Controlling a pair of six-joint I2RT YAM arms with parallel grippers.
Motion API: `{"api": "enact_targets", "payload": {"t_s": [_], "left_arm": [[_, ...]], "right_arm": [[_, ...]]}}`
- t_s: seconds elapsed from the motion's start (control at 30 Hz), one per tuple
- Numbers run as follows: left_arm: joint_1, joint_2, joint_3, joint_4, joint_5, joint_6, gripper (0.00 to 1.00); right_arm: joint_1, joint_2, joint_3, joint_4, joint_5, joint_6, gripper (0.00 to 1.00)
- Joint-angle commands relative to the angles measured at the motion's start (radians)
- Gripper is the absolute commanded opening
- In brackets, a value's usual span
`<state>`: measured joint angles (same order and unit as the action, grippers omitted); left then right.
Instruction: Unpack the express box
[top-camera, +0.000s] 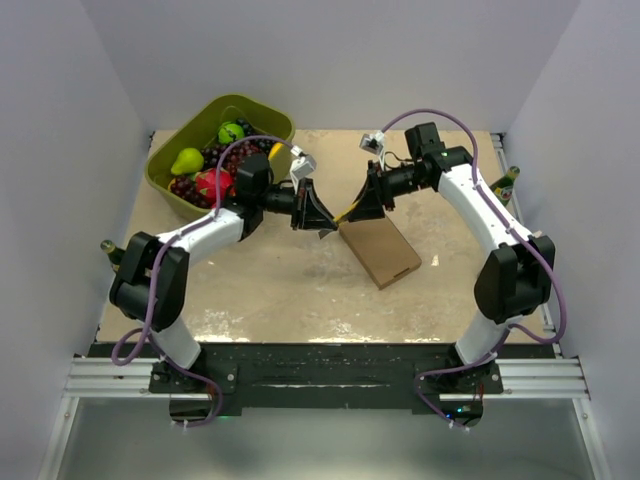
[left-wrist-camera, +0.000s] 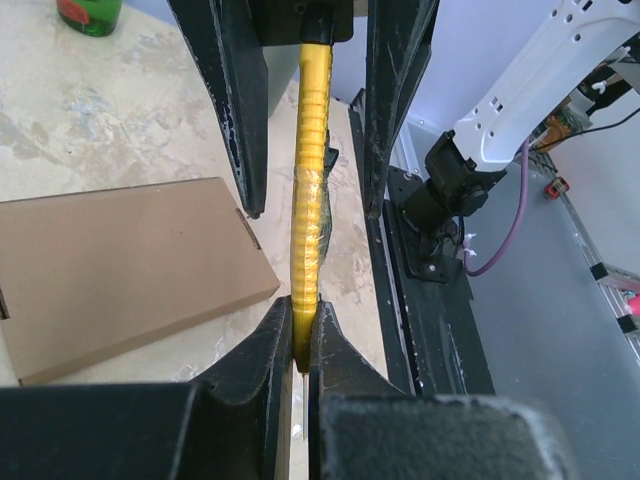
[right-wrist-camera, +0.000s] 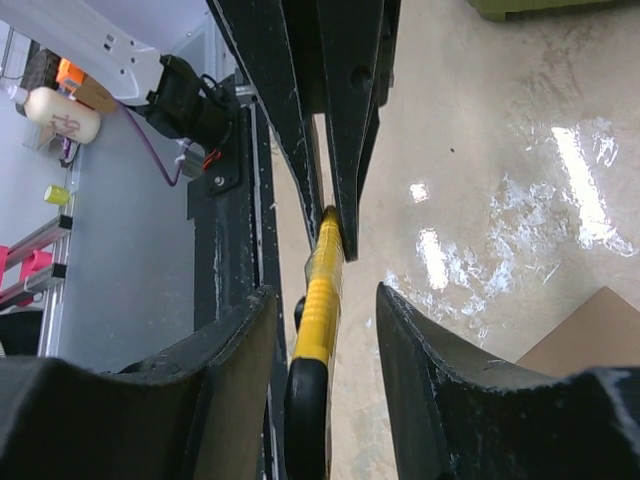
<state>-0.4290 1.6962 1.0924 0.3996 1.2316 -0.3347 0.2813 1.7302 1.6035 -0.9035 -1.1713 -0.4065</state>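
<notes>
Tabletop (top-camera: 280, 290), scuffed beige, white walls (top-camera: 330, 60) around; express box (top-camera: 380, 250) near centre. Left claw (left-wrist-camera: 300, 315) pinches yellow tool (left-wrist-camera: 310, 200); right claw (right-wrist-camera: 325, 292) gapes around it.

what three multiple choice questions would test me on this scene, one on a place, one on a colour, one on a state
1. Where does the tub stand?
A) at the far left corner of the table
B) at the near right corner
C) in the middle

2. What colour is the tool?
A) blue
B) white
C) yellow

3. How is the left gripper?
A) wide open
B) shut on the tool
C) shut on nothing

Answers:
1 A: the top view shows the tub at the far left.
2 C: both wrist views show the tool's yellow body.
3 B: in the left wrist view its fingertips pinch the tool's end.
</notes>
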Motion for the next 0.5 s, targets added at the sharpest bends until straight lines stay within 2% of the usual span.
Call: {"api": "enact_targets", "payload": {"t_s": [0.0,0.17,0.37,0.47], "left_arm": [[-0.007,0.013,0.035,0.022,0.028,-0.013,0.0],[-0.007,0.019,0.023,0.105,0.029,-0.098,0.0],[-0.007,0.036,0.021,0.205,0.031,-0.18,0.0],[-0.008,0.037,0.026,0.211,0.034,-0.182,0.0]], "right_arm": [[0.001,-0.004,0.004,0.032,-0.048,0.023,0.48],[0.004,-0.001,-0.013,0.037,-0.022,0.02,0.46],[0.01,0.0,-0.028,0.051,-0.025,0.032,0.39],[0.012,0.003,-0.025,0.064,-0.031,0.052,0.37]]}}
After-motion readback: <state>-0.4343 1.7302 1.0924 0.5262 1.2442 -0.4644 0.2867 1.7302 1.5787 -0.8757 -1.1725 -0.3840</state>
